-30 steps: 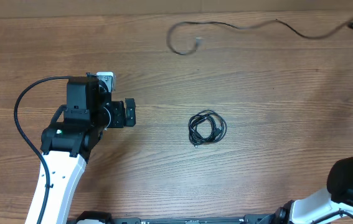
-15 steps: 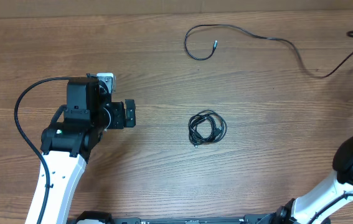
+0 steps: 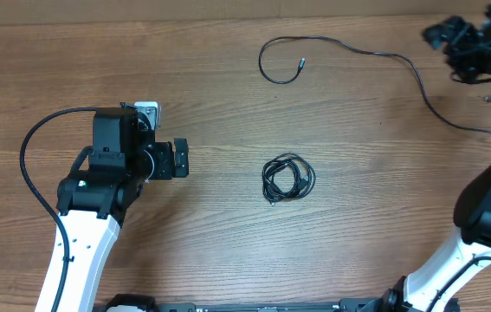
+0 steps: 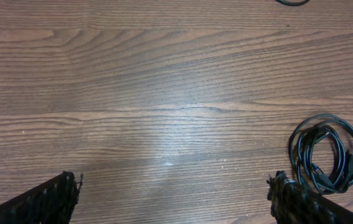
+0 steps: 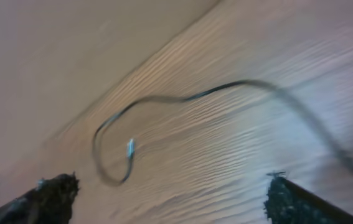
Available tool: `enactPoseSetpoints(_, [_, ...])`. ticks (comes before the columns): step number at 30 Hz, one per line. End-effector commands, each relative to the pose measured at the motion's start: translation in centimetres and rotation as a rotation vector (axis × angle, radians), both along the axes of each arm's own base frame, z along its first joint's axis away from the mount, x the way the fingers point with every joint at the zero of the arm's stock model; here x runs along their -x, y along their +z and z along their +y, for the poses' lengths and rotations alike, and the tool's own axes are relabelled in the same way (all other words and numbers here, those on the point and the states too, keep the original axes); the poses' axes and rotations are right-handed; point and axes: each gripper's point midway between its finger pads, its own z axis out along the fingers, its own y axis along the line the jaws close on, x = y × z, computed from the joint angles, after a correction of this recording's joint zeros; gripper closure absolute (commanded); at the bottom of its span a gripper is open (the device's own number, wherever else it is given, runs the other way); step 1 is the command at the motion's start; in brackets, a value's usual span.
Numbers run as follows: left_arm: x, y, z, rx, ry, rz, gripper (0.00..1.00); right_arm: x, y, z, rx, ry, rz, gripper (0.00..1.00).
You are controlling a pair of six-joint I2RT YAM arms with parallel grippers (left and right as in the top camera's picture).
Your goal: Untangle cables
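**Cable Positions and Gripper States**

The left gripper (image 3: pixel 181 158) is spread wide with nothing between its fingers. It sits over the table (image 3: pixel 228 251), well to the left of the coiled cable (image 3: pixel 288 178), which lies near the table's middle. The loose cable (image 3: pixel 375 54) runs along the far side, hooked at its left end. The right gripper (image 3: pixel 460 39) is spread and empty near the loose cable's right part; its wrist view is blurred.

Black cables (image 3: pixel 300 180) contrast with the brown, wood-grained table (image 3: pixel 228 251).
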Motion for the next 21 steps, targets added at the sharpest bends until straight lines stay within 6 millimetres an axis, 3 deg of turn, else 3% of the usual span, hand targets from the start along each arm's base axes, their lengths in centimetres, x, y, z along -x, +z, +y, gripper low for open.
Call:
enactPoseSetpoints(1, [-0.3, 0.7, -0.1, 0.000, 0.008, -0.016, 0.00, -0.7, -0.1, 5.6, 0.001, 0.121, -0.010, 0.00])
enactPoseSetpoints(3, [-0.3, 0.7, -0.1, 0.001, 0.008, -0.016, 0.00, -1.2, -1.5, 7.2, 0.085, 0.097, 0.033, 0.00])
enactPoseSetpoints(12, [-0.1, 0.5, 0.0, 0.012, 0.025, -0.002, 0.00, -2.8, -10.1, 18.4, 0.346, 0.206, 0.116, 0.00])
enactPoseSetpoints(18, [0.1, 0.4, 0.0, 0.011, 0.025, 0.005, 0.00, -3.8, -12.5, 25.0, 0.516, 0.504, -0.041, 0.00])
enactPoseSetpoints(21, [0.1, 0.4, 0.0, 0.011, 0.026, 0.005, 0.00, -3.8, -13.3, 26.7, 0.583, 0.608, -0.093, 0.00])
